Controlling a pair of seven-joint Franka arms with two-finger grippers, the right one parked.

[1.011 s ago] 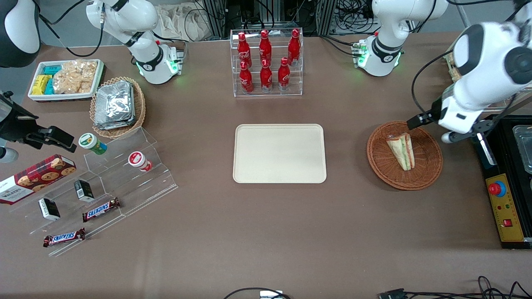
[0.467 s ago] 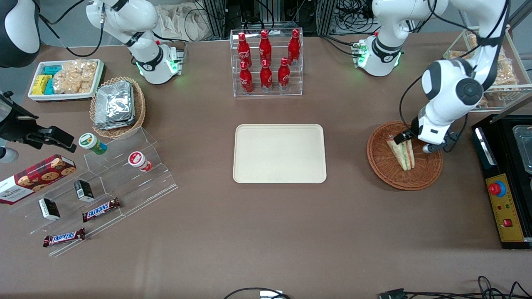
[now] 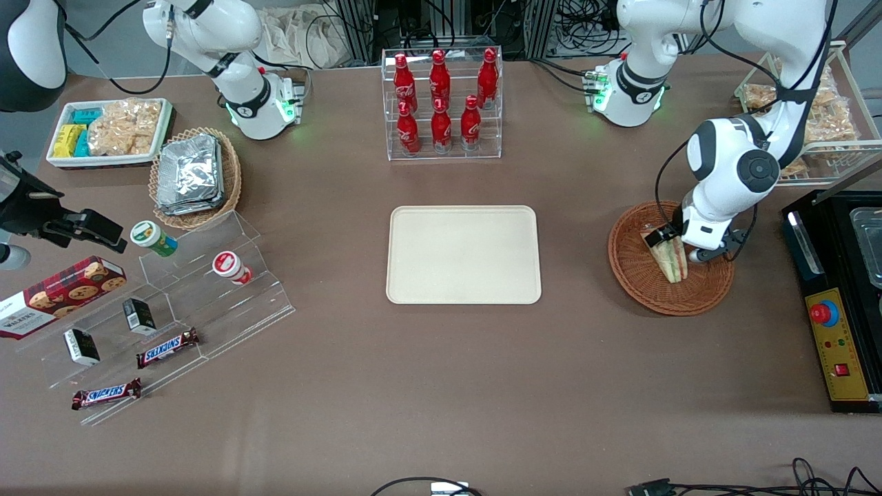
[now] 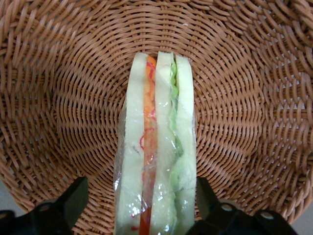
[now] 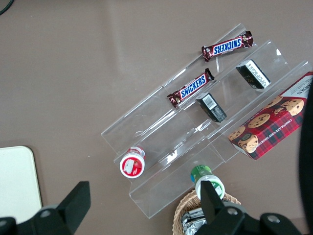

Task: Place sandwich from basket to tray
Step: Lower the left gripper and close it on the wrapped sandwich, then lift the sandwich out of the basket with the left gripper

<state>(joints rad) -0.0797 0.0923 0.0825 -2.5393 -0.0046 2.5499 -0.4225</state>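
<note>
I see the reddish-brown woven basket (image 4: 234, 73), the sandwich (image 4: 156, 147) — white bread, orange-red and green layers — the black gripper (image 4: 142, 203) around it, the cream-beige tray (image 3: 463, 255).

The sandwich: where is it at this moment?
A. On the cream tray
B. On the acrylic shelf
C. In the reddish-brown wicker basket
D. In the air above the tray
C: the sandwich lies in the basket, the open gripper straddling it; the tray holds nothing.
</note>
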